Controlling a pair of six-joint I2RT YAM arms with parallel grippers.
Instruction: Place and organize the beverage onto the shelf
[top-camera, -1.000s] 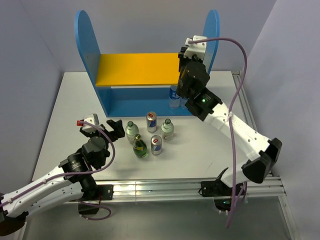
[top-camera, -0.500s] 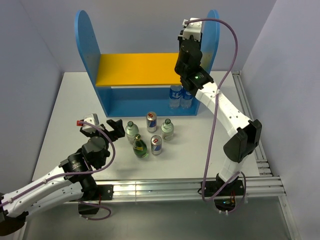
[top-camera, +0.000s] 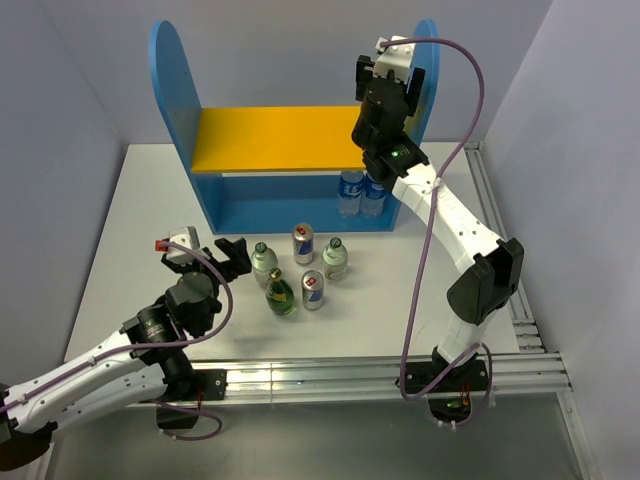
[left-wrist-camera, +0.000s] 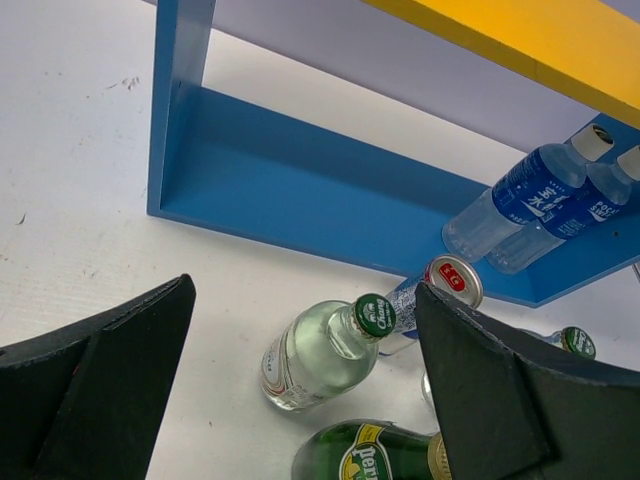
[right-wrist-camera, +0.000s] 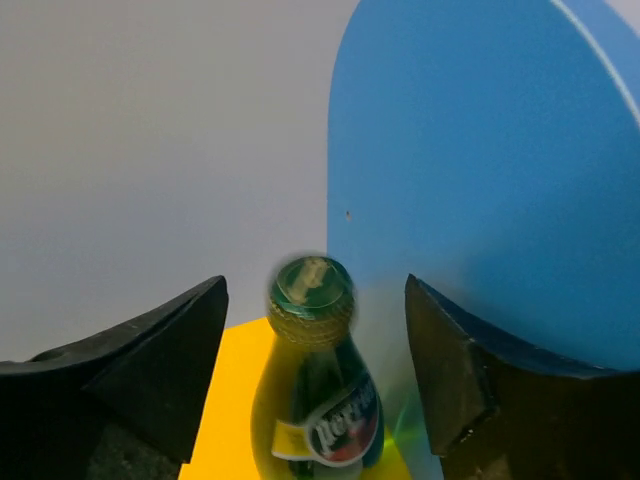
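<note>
The blue shelf (top-camera: 175, 90) stands at the back with its yellow-orange upper board (top-camera: 270, 138). My right gripper (top-camera: 388, 78) hovers over that board's right end, open. Between its spread fingers a dark green bottle (right-wrist-camera: 320, 400) stands free on the board beside the side panel (right-wrist-camera: 480, 180). On the table wait two clear bottles (top-camera: 263, 262) (top-camera: 334, 260), another green bottle (top-camera: 280, 295) and two cans (top-camera: 303, 243) (top-camera: 313, 290). My left gripper (top-camera: 230, 256) is open just left of them, facing the nearer clear bottle (left-wrist-camera: 320, 350).
Two blue-labelled water bottles (top-camera: 350, 192) (top-camera: 373, 193) stand at the right end of the lower shelf level. The grey back and side walls close in on the white table (top-camera: 130, 210). An aluminium rail (top-camera: 330, 375) runs along the near edge.
My right gripper moved from in front of the shelf to the upper board, then opened and let go of the green bottle. The left arm has not moved.
</note>
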